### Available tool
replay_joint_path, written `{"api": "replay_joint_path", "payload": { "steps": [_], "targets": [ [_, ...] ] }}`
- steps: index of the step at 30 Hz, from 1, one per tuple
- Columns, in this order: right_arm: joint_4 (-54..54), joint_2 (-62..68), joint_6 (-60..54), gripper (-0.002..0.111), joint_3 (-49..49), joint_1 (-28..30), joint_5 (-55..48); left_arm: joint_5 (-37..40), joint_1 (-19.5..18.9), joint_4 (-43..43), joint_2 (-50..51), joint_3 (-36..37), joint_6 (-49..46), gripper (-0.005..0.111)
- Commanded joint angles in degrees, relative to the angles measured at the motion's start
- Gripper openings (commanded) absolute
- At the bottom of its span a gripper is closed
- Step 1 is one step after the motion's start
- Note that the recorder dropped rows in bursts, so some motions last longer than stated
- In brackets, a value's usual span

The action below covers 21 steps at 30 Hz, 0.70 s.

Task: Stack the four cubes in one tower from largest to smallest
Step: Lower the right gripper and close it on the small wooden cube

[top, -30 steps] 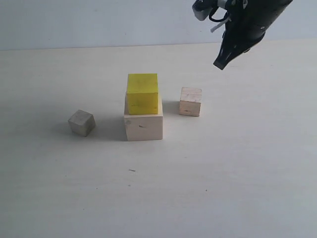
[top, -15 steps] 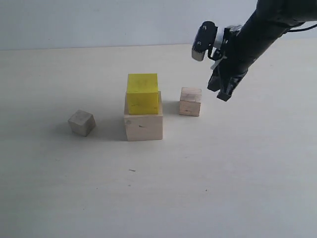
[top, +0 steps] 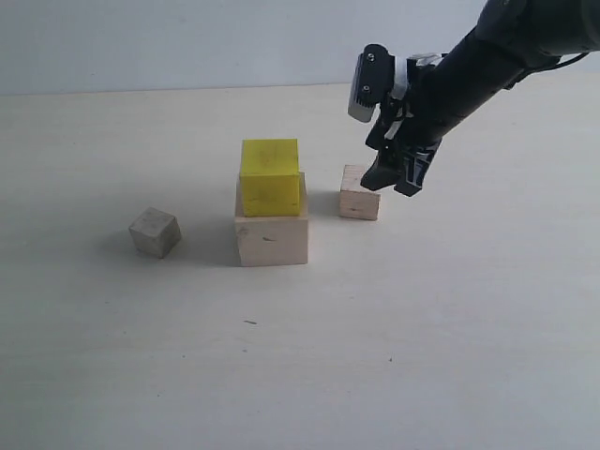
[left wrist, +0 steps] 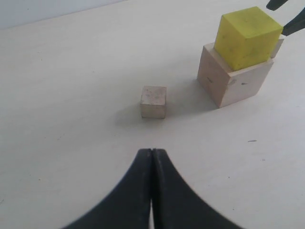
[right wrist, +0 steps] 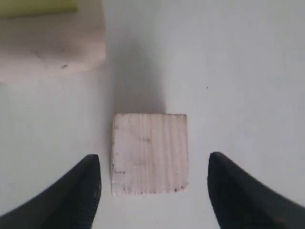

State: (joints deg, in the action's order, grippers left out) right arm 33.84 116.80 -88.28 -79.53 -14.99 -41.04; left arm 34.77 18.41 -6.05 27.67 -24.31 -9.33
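The large pale wood cube rests on the table with the bright yellow cube on top. To its right lies a small wood cube. My right gripper hangs open just above that cube's right side; in the right wrist view the cube sits between the spread fingertips, untouched. The smallest wood cube lies left of the stack, also seen in the left wrist view. My left gripper is shut and empty, short of that cube, and out of the exterior view.
The pale table runs back to a light wall. The right arm reaches in from the upper right. A small dark speck lies on the table in front of the stack.
The right gripper has come down and leftward from high at the upper right to just above the small wood cube beside the stack. The cubes have not moved.
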Motion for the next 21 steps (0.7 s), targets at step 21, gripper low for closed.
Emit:
{"api": "replay_joint_path", "payload": {
  "steps": [21],
  "targets": [
    [6.24, 5.63, -1.75, 0.062, -0.43, 0.27, 2.21, -0.81, -0.14, -0.15, -0.41, 0.28, -0.07, 0.000]
  ]
}}
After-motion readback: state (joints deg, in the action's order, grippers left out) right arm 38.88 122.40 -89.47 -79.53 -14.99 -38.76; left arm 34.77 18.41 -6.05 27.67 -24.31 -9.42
